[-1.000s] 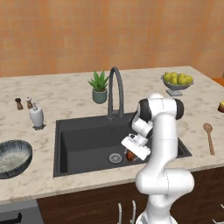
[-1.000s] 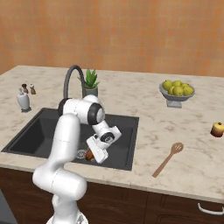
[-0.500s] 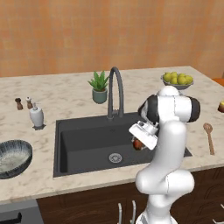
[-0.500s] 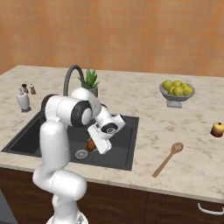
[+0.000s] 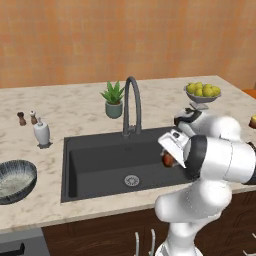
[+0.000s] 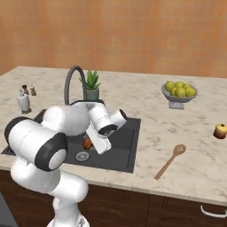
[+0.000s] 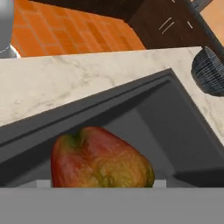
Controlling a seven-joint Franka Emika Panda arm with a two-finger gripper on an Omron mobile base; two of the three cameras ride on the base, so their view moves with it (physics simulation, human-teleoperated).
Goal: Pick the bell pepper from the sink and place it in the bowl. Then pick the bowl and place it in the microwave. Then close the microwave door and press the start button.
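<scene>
- We held the bell pepper [image 7: 99, 158] in our pincer [image 5: 169, 159], up over the right side of the sink [image 5: 95, 165].
- The pincer's jaws stood wide, one on each side of the pepper, because the pepper is round and fat.
- In the hand view the pepper sat very close to the camera, and we could not see the finger tips well, so we think it was pinched firmly but cannot be sure.
- The pepper was no longer down by the drain [image 5: 131, 180]; it hung above the dark floor of the sink.
- We kept it lifted, we guess, so it could pass over the sink's edge without bumping.
- The bowl [image 5: 14, 180] waited on the surface to the left of the sink, well apart from the pepper.
- Its open top faced up, so a pepper could drop right in.
- The tall faucet [image 5: 132, 106] stood behind the sink, between us and the small plant [image 5: 114, 99].
- Next we would need to carry the pepper left, across the whole sink, to reach the bowl.
- The footed bowl of yellow fruit [image 5: 202, 92] stood far on the right and was not part of our job.
</scene>
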